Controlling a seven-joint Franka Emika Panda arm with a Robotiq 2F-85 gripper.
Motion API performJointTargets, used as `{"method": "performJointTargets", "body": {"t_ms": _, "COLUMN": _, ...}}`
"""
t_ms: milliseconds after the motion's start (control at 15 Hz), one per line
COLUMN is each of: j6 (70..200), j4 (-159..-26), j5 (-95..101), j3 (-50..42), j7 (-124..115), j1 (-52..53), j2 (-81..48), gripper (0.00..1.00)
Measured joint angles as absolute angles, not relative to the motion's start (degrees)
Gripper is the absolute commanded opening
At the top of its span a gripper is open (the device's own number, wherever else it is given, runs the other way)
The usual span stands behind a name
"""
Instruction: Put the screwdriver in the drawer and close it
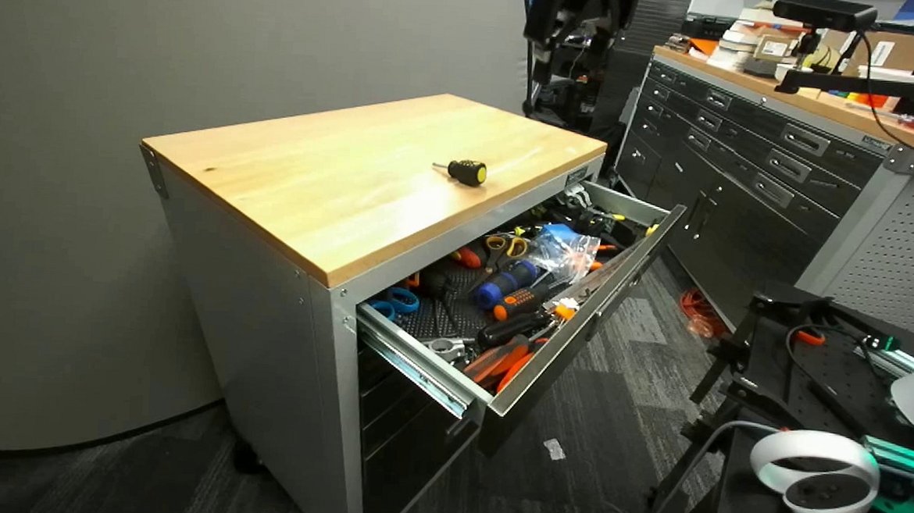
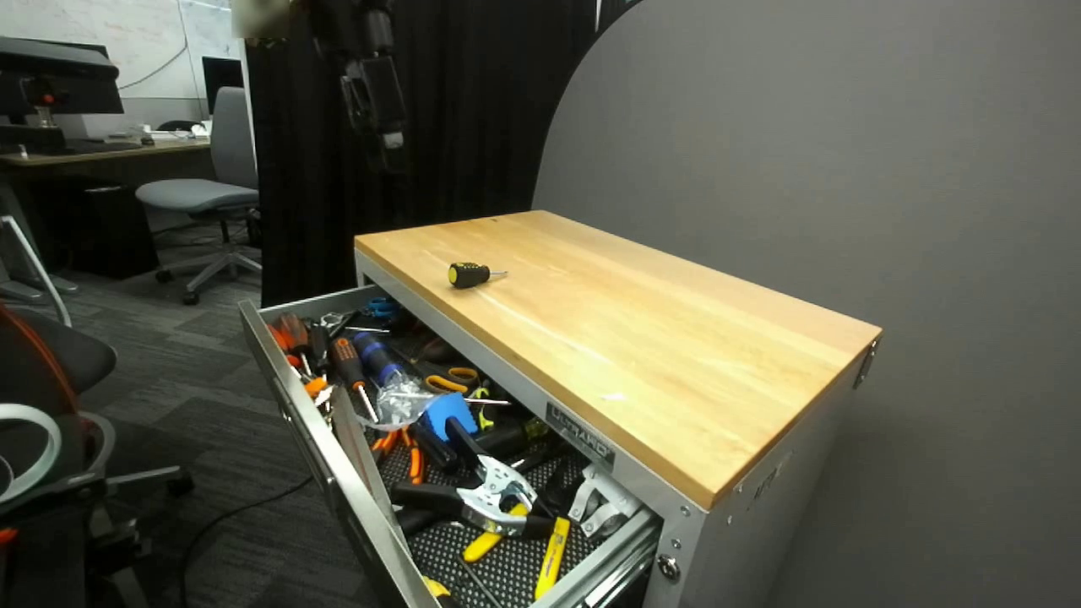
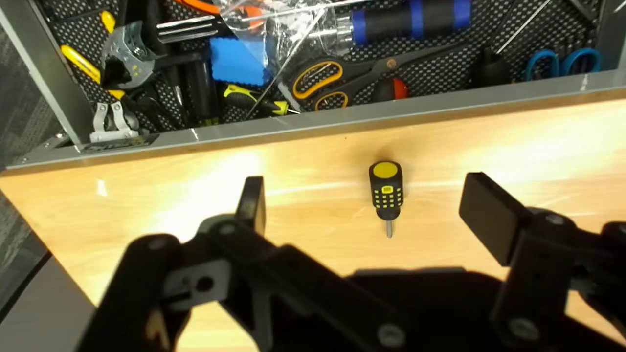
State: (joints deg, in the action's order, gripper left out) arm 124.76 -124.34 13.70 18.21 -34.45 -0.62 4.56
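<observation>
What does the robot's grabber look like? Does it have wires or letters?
The gripper is mostly black. Its two fingers end in flat, blocky dark pads, and they're built from black bars with round, greyish bolt heads. One side shows a grey plate. I can't see wires or letters on it in the wrist view, but parts are blurry.

The wrist view shows one stubby screwdriver (image 3: 386, 188) at the centre, one gripper (image 3: 370, 208) with two fingers (image 3: 491, 215), one pair of amber-handled scissors (image 3: 364, 68) at upper middle and two blue handle loops (image 3: 556, 68) at upper right. An exterior view shows one wooden-topped cabinet (image 1: 257, 340) mid-frame, one open drawer (image 1: 570, 333) right of centre, one white VR controller (image 1: 816, 502) at lower right.
</observation>
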Motion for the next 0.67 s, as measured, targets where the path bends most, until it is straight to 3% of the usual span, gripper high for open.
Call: {"method": "performJointTargets", "body": {"t_ms": 667, "j6": 122.1, "j4": -110.5, "j5": 13.3, "j3": 11.8, "j7": -37.2, "j1": 7.1, "j2": -8.7, "gripper": 1.0}}
